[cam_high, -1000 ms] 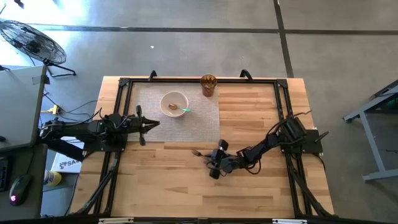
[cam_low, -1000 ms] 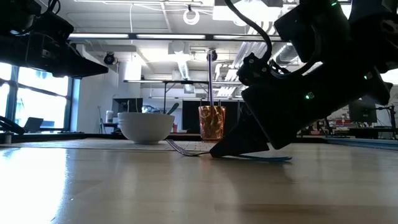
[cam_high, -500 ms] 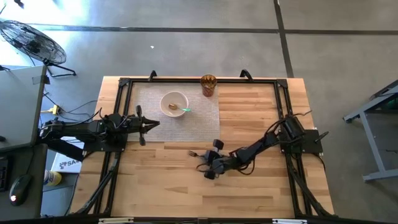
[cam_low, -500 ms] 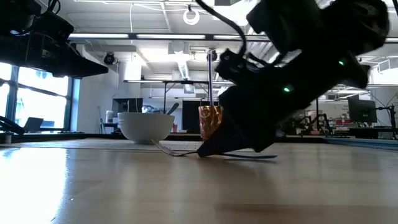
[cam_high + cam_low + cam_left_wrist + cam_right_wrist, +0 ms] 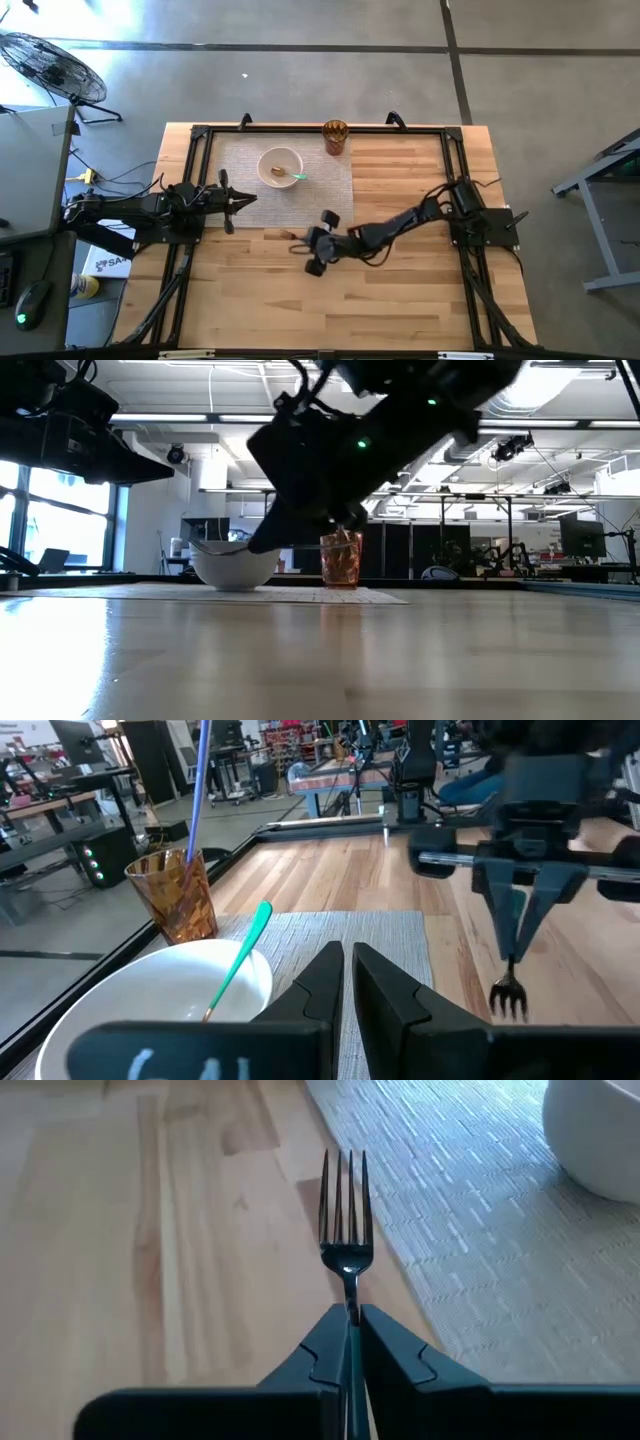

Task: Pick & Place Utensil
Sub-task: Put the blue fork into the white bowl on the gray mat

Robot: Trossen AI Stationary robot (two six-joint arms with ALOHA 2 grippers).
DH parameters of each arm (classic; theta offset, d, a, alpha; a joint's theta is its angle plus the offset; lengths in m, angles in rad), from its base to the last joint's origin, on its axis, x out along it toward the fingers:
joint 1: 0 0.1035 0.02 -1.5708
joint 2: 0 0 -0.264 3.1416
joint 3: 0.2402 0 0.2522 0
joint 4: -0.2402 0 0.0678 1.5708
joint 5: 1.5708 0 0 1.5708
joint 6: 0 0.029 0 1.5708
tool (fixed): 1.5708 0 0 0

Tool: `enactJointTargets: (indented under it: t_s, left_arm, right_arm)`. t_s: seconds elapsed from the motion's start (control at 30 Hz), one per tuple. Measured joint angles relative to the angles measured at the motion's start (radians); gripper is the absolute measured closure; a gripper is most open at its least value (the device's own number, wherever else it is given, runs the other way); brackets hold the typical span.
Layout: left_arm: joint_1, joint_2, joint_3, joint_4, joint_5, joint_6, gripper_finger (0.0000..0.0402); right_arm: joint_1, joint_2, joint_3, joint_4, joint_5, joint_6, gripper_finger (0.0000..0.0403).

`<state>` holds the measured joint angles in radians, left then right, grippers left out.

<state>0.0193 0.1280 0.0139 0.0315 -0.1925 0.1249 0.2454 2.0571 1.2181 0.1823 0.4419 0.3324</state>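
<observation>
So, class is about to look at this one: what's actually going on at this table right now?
The right gripper has its jaws shut on a fork by the handle, tines pointing forward, held clear of the wooden table near the edge of the grey placemat. On the mat sits a white bowl with a green-handled utensil in it; an amber cup stands on the mat's back right corner. The left gripper waits shut at the mat's left side.

high: straight down, far | low: tabletop level — wrists: close, forward | shared: bowl (image 5: 279,165), fork (image 5: 345,1220)
</observation>
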Motion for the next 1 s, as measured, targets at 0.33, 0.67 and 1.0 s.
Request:
enactJointTargets:
  t_s: [0.33,0.67,1.0]
  left_arm:
    - [0.000,0.000,0.000,0.000,0.000,0.000,0.0378]
    - [0.000,0.000,0.000,0.000,0.000,0.000,0.0378]
    - [0.000,0.000,0.000,0.000,0.000,0.000,0.0378]
  right_arm:
    - [-0.123,-0.001,0.191,-0.254,-0.047,-0.005,0.0382]
    - [-0.201,-0.003,0.405,-0.504,-0.059,-0.049,0.0392]
    - [-0.350,0.030,0.515,-0.568,-0.203,-0.064,0.0392]
